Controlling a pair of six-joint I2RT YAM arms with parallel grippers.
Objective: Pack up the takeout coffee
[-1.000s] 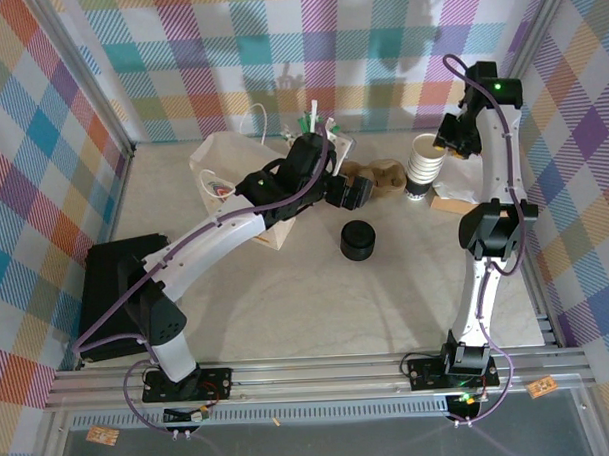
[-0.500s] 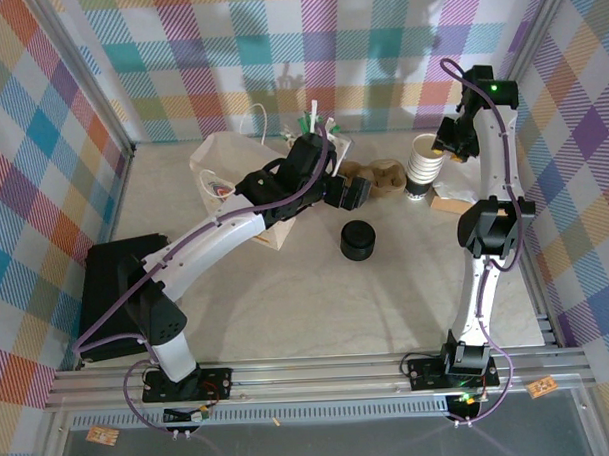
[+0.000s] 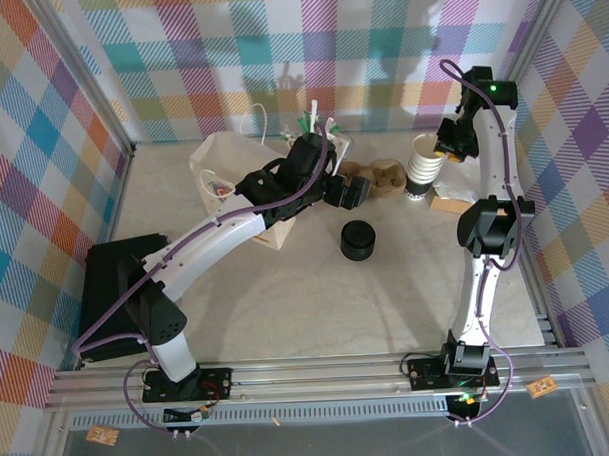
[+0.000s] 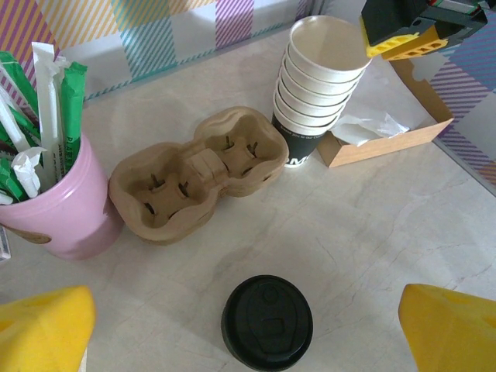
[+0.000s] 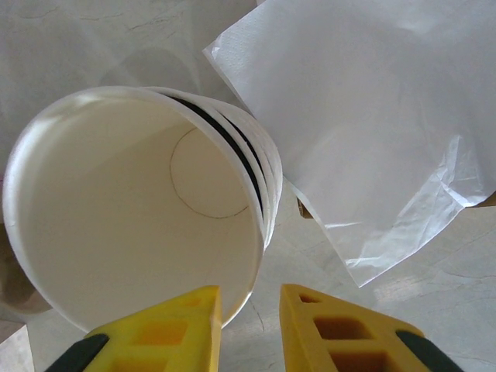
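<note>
Right wrist view is showing the right tool (image 5: pixel 250 306) straddling the rim of the top white paper cup (image 5: pixel 132 209) on the cup stack (image 5: pixel 265 167), pinch uncertain; light, crushable, so gripping that rim gently.

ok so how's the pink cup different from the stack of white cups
The pink cup is a single cup; the stack of white cups is several nested together. The pink cup is stuffed with wrapped straws; the stack's top cup is empty. The pink cup's wall is pink; the stack is white, with black on its bottom cup. Both stand upright and open-topped, at opposite ends of the cardboard cup carrier.
</note>
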